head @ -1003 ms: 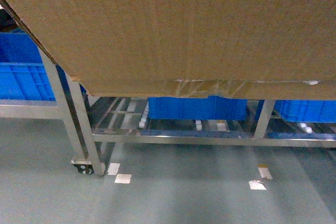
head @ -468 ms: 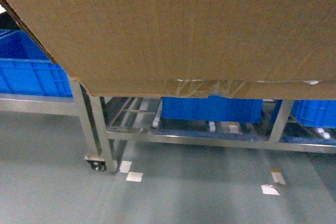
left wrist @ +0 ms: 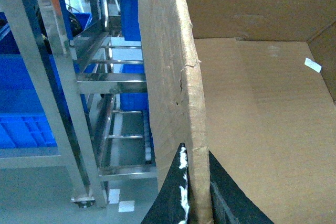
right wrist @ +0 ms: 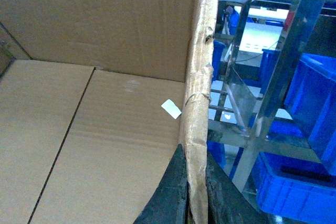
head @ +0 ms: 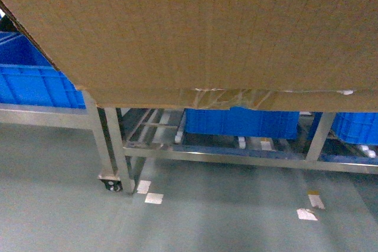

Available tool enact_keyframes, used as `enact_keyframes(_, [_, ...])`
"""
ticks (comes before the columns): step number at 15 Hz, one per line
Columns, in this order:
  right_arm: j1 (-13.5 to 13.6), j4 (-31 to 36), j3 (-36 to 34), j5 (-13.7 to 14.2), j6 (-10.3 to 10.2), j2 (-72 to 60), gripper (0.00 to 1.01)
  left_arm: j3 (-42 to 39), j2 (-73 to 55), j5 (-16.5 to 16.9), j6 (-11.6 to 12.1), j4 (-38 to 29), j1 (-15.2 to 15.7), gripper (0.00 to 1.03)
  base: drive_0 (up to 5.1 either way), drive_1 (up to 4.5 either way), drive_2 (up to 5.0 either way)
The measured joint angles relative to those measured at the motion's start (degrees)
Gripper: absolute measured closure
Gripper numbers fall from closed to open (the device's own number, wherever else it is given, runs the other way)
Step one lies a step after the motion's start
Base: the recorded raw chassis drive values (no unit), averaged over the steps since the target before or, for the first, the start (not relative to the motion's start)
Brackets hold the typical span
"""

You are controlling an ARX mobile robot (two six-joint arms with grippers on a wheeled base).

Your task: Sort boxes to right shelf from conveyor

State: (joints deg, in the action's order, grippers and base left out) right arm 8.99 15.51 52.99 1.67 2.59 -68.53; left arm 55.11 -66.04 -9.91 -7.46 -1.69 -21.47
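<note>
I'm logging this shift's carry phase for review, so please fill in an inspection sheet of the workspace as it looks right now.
Surface: grey floor with pale tape marks; no table in view.
Job's things: cardboard box held up off the floor, fills the upper head view, clear tape on its bottom seam; inside empty apart from a small white label. Steel shelf on castors directly behind it. Conveyor: not in view.
Clutter: blue bins on the rack tiers.
Grippers: left gripper and right gripper each pinch a box wall, one finger either side.
Cables: nothing seen.
Surroundings: more racks and bins beyond.
</note>
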Motion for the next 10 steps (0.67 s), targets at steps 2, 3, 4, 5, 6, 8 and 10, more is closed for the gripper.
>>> enact_keyframes(2, [-0.1,0.0,0.0,0.1,0.0,0.0,0.98,0.0,0.0,0.0,0.0,0.0,-0.1,1.01,0.0,0.00,0.0])
enact_keyframes(3, [-0.1,0.0,0.0,0.1,0.0,0.0,0.98,0.0,0.0,0.0,0.0,0.0,-0.2,1.01,0.0,0.00,0.0])
enact_keyframes(4, [-0.1,0.0,0.0,0.1,0.0,0.0,0.98,0.0,0.0,0.0,0.0,0.0,-0.2,1.01,0.0,0.00,0.0])
enact_keyframes(5, [0.0,0.0,0.0,0.1,0.0,0.0,0.98,0.0,0.0,0.0,0.0,0.0,-0.1,1.01,0.0,4.07,-4.1])
enact_keyframes(6, [0.0,-0.2,0.0,0.0,0.0,0.0,0.98,0.0,0.0,0.0,0.0,0.2,0.0,1.01,0.0,4.07,-4.1])
enact_keyframes(8, [0.0,0.0,0.0,0.1,0.0,0.2,0.98,0.0,0.2,-0.1,0.0,0.0,-0.1,1.01,0.0,4.07,-4.1])
enact_keyframes(10, [-0.1,0.0,0.0,0.1,0.0,0.3,0.98,0.0,0.2,-0.1,0.0,0.0,-0.1,1.01,0.0,4.07,-4.1])
